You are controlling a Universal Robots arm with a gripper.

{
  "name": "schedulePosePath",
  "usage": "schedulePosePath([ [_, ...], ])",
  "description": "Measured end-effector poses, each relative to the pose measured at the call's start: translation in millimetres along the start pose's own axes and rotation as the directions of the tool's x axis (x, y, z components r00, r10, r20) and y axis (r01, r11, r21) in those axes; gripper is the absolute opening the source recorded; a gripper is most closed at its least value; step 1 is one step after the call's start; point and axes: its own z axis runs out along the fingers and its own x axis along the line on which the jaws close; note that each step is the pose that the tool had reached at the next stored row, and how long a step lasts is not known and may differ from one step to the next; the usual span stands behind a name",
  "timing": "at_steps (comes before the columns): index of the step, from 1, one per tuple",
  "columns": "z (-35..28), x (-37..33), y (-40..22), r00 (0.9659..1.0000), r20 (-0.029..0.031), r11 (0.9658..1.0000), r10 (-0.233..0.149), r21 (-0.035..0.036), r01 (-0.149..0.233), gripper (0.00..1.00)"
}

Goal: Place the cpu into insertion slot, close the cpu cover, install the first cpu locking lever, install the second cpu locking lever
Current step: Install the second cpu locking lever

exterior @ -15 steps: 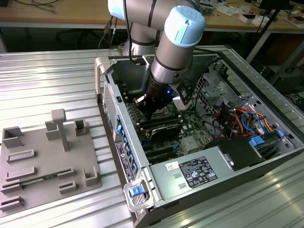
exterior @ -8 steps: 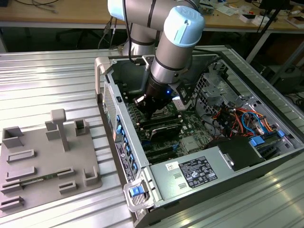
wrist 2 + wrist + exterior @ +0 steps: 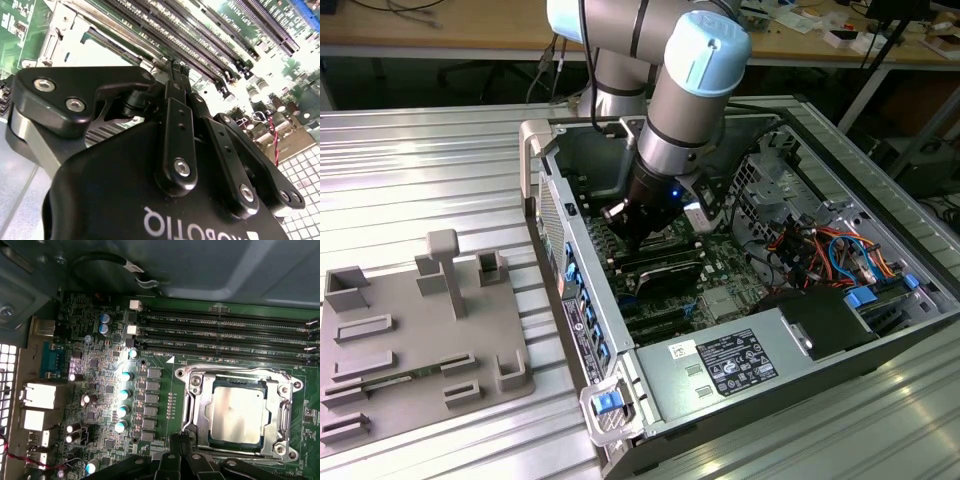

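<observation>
I've got the arm down inside the open computer case (image 3: 800, 380), wrist pointing almost straight down over the motherboard (image 3: 100, 390) so both wrist cameras look at the socket area.

The gripper (image 3: 181, 439) sits right at the near edge of the insertion slot (image 3: 192, 412). In both wrist views the fingers (image 3: 175, 80) look pressed together into 1 narrow tip, with nothing between them that I can make out. My read: closed and empty, used as a pusher, not a holder.

The cpu (image 3: 236, 412) is already seated in the insertion slot, silvery-tan face up, square to the rim. The cpu cover (image 3: 270, 390) lies flat over it, the chip showing through its window cut-out, so steps 1 and 2 look done. That would explain why the tip is parked at the socket's edge: it's the side where a locking lever would run, though I can't tell from here whether either lever is latched.

The memory slots (image 3: 225, 332) run just beyond the socket, apart from the gripper.

In the exterior view a grey parts tray (image 3: 420, 340) lies on the table to the exterior view's left, well apart from the case.
</observation>
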Motion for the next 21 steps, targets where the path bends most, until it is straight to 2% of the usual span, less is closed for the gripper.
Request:
schedulePosePath([
  [3,-2.5,0.2,0.5,1.0000,-0.0014,1.0000,0.000,0.0071,0.000,0.11],
  [8,-2.9,1.2,1.5,1.0000,-0.0012,1.0000,0.001,0.0069,-0.001,0.11],
  [14,-2.6,1.2,4.5,1.0000,0.0000,1.0000,0.000,-0.0041,0.000,0.11],
  [21,-1.6,1.1,5.6,1.0000,0.0006,1.0000,0.000,-0.0097,0.000,0.11],
])
